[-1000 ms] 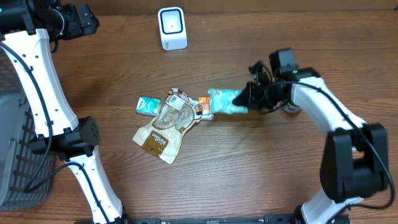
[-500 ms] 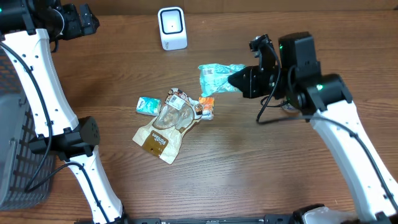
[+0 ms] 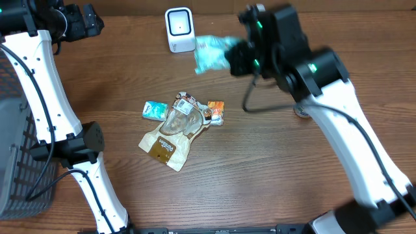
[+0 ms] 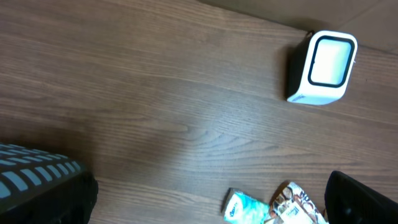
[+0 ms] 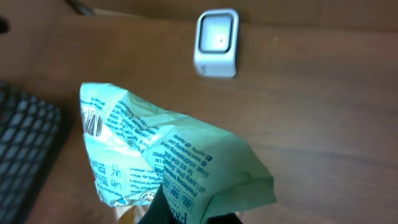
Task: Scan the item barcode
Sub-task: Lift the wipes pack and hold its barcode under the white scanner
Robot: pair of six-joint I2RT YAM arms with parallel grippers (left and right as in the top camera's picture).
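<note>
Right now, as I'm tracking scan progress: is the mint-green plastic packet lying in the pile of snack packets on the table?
No, the mint-green plastic packet is held in the right claw beside the white box-shaped scanner.

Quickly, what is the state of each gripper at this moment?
Left gripper: open, holding nothing.
Right gripper: closed on the green packet.

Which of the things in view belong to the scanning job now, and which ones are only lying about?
For the job: green packet, held in the right gripper; white scanner.
Lying about: brown pouch; small blue packet; orange packet; basket.
</note>
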